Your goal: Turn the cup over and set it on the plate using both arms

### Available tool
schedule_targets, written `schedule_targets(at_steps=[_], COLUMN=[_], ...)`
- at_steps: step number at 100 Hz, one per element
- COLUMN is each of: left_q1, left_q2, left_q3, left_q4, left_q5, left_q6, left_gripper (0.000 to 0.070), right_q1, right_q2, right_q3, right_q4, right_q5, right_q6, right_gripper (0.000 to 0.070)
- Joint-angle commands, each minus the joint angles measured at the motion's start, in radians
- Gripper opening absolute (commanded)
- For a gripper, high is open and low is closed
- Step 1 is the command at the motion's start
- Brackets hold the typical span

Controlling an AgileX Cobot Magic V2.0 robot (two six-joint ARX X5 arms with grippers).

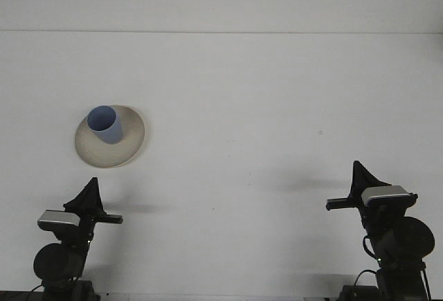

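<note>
Blue cup (105, 124) stands upright, mouth open, on the beige plate (128, 145); below the plate, both grippers are closed.

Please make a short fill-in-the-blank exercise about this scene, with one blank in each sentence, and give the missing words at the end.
1. The blue cup stands on the ____.
2. The cup's opening faces ____.
3. The plate lies on the ____ half of the table.
4. The arm nearer to the cup is the ____ arm.

Missing words: plate; up; left; left
</note>
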Motion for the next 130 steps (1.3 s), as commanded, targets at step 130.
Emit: schedule_targets(at_steps=[130], left_q1=[0.002], left_q2=[-0.004], left_q3=[-0.02], left_q4=[0.01], left_q5=[0.011], left_q6=[-0.015], left_gripper=[0.0012], right_q1=[0.003], right_q2=[-0.069], right_q3=[-0.058], right_q4=[0.068], right_q5=[0.03], right_q6=[-0.002], right_gripper=[0.0])
